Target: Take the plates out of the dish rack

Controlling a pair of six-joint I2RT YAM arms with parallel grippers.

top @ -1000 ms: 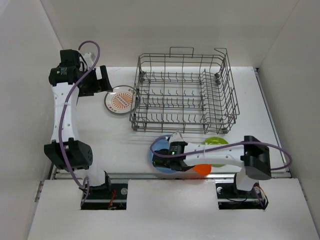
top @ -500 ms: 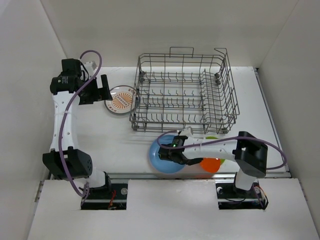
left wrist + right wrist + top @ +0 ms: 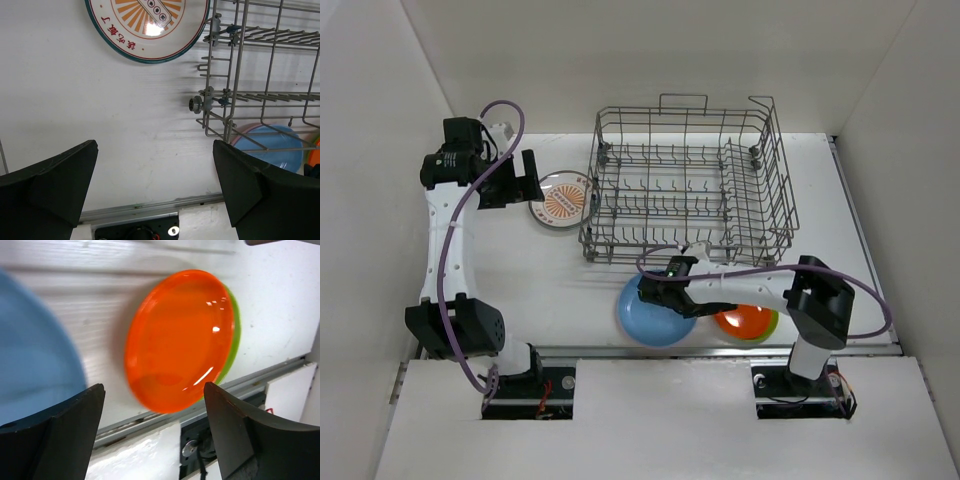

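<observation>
Nearby, orange plate (image 3: 180,340) atop green plate (image 3: 237,335)

1. The only lettering is on the white plate with orange sunburst (image 3: 150,30), which lies flat on the tabletop (image 3: 100,125).
2. In the left wrist view a short run of red characters (image 3: 119,39) curves along the plate's inner rim, between the orange rays and the teal edge line. They look like East Asian script, but I cannot tell which characters they are.
3. A white strip (image 3: 156,9) crosses the middle of the sunburst and bears a row of dark round marks. It is partly under glare and cut off by the top edge, so it is not readable.
4. In the top view the same plate (image 3: 561,200) shows the strip only as a pale bar, too small to read.
</observation>
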